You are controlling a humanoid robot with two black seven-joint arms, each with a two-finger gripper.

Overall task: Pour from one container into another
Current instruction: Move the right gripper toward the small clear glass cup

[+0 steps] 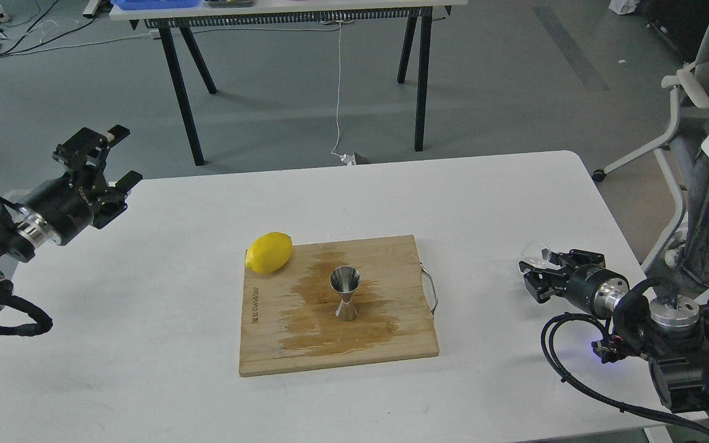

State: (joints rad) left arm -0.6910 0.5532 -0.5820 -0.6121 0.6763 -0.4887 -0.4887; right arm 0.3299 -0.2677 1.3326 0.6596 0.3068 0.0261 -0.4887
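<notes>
Currently right gripper at frame right touches glass cup — grip unclear; next: carry over centre jigger; left gripper spread, idle.

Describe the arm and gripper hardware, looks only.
Both arms are black with silver metal wrist rings and looped black cables. The left gripper has blocky black fingers and pale tip accents. The right gripper is black too; a blue light glows beside its arm.

The tiny clear glass cup is partly hidden by the right claw; its contents are indiscernible.
</notes>
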